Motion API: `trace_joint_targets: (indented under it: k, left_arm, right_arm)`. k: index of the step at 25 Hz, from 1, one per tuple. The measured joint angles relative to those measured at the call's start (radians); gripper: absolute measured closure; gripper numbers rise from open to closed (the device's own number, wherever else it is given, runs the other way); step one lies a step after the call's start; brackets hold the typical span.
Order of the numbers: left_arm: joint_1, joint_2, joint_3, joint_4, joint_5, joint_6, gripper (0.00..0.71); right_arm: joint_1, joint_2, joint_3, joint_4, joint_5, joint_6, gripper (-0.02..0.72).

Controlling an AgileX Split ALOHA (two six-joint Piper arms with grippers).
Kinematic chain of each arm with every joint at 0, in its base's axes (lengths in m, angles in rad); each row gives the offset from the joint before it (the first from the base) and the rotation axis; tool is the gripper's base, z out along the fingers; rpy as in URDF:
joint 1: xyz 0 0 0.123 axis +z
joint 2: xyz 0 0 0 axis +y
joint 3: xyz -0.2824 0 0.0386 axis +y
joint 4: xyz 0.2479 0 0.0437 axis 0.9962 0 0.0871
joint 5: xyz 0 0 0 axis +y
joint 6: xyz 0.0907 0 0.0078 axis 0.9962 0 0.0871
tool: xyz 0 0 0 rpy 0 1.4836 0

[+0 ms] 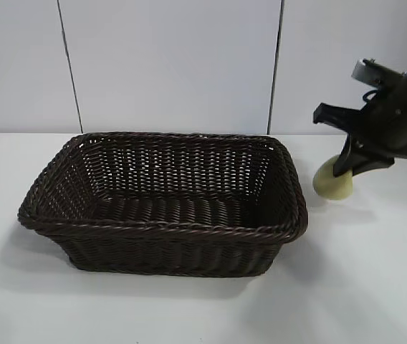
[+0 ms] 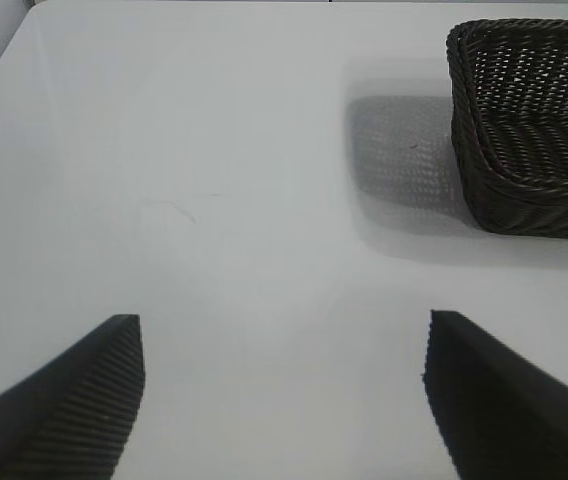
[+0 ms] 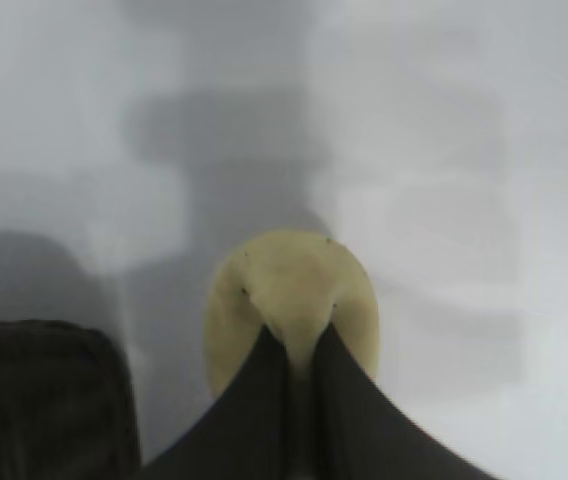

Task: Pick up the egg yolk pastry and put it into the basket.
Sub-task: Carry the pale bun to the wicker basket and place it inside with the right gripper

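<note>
The egg yolk pastry [image 1: 330, 183], a small pale yellow bun, is just right of the basket [image 1: 153, 230], tipped on its side in the air above the table. My right gripper [image 1: 345, 169] comes down on it from the right and is shut on it. In the right wrist view the two dark fingers pinch a fold of the egg yolk pastry [image 3: 294, 285] at the right gripper [image 3: 299, 335]. The basket's inside shows nothing in it. My left gripper [image 2: 284, 335] hangs open over bare table, well away from the basket [image 2: 534, 190].
The white table [image 1: 375, 287] runs wide in front of and to the right of the basket. A pale wall [image 1: 175, 64] stands behind it. A dark corner, probably the basket [image 3: 44, 400], lies close beside the pinched pastry in the right wrist view.
</note>
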Motion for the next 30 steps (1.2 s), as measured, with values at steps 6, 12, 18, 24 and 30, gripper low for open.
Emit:
trace_joint_targets:
  k: [6,12,18,24,30]
  left_arm:
    - [0.000,0.000,0.000,0.000,0.000,0.000,0.148]
    - [0.000,0.000,0.000,0.000,0.000,0.000,0.148]
    - [0.000,0.000,0.000,0.000,0.000,0.000,0.148]
    - [0.000,0.000,0.000,0.000,0.000,0.000,0.148]
    - [0.000,0.000,0.000,0.000,0.000,0.000,0.148]
  right_arm:
    - [0.000,-0.128,0.000,-0.009,0.082,-0.009,0.673]
    - [0.062,-0.171,0.000,-0.017,0.106,-0.040,0.675]
    - [0.237,-0.179,0.000,-0.010,0.095,-0.047,0.680]
    - [0.400,-0.180,0.000,-0.004,0.000,-0.043,0.680]
    - [0.508,-0.129,0.000,0.039,-0.139,-0.039,0.680]
